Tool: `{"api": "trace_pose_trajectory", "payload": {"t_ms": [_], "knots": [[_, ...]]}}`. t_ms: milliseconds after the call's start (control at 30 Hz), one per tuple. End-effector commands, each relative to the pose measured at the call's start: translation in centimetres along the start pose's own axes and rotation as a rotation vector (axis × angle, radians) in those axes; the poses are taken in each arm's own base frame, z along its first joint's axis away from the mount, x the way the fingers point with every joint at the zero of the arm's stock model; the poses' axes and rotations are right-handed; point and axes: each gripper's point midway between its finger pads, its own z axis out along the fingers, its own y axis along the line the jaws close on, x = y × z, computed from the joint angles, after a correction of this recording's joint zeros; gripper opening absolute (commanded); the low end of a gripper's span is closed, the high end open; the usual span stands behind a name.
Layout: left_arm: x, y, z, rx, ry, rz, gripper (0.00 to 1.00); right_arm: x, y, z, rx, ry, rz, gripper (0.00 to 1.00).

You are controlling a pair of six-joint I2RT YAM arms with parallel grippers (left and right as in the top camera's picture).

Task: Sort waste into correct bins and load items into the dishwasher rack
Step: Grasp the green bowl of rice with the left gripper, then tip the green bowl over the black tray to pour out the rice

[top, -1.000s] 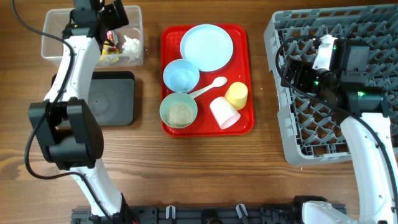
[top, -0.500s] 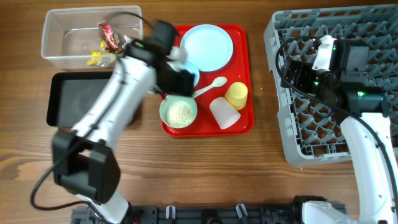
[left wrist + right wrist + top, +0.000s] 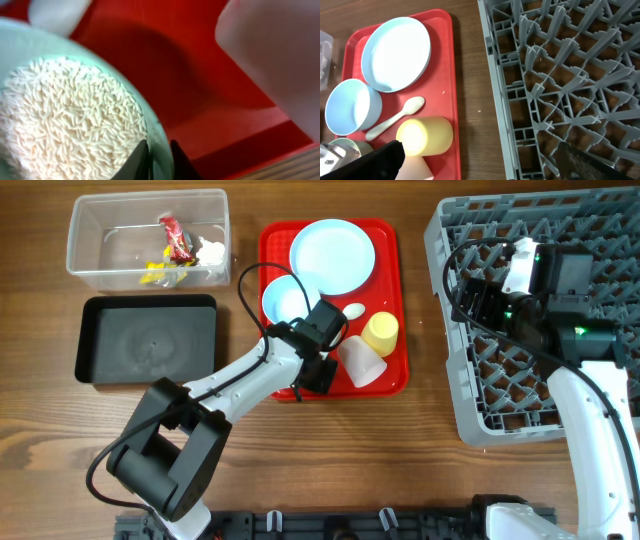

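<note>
Two jaws, left gripper (image 3: 159, 156), clamp green bowl (image 3: 116, 68) rim; arm outstretched.

Pale green bowl (image 3: 50, 42), upright, filled with white grains (image 3: 65, 125), stands beside the tipped white cup (image 3: 360, 362).

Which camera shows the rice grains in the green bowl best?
Left wrist: the grains fill the close-up, heaped in the pale green bowl, whose rim the left gripper pinches. Overhead, the arm covers them; the right wrist view shows none.
</note>
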Motion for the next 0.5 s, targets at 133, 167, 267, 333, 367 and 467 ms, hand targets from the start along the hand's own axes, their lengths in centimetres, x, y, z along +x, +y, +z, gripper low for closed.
{"api": "trace_pose_trajectory", "payload": {"t_ms": [133,167,267,333,367,467], "knots": [[-1.2,0.1,-0.8,0.003,-0.046,-0.026,0.04,-0.1,-0.1,0.2,0.006,0.003,-0.006,1.00],[-1.3,0.0,-1.4,0.004,-0.052,-0.037,0.04,-0.1,-0.1,0.2,0.006,0.003,-0.005,1.00],[-2.6,-0.3,-4.8,0.019,-0.104,-0.052,0.04,-0.1,-0.1,0.2,0.007,0.003,-0.005,1.00],[-3.3,-0.4,-7.4,0.038,-0.167,-0.078,0.04,-0.1,-0.1,0.2,0.007,0.004,-0.006,1.00],[-3.6,-0.1,-9.1,0.050,-0.208,-0.113,0.04,-0.1,-0.1,0.2,0.007,0.004,-0.006,1.00],[-3.7,2.4,-13.2,0.060,-0.292,-0.226,0.04,-0.1,-0.1,0.2,0.006,0.003,-0.005,1.00]]}}
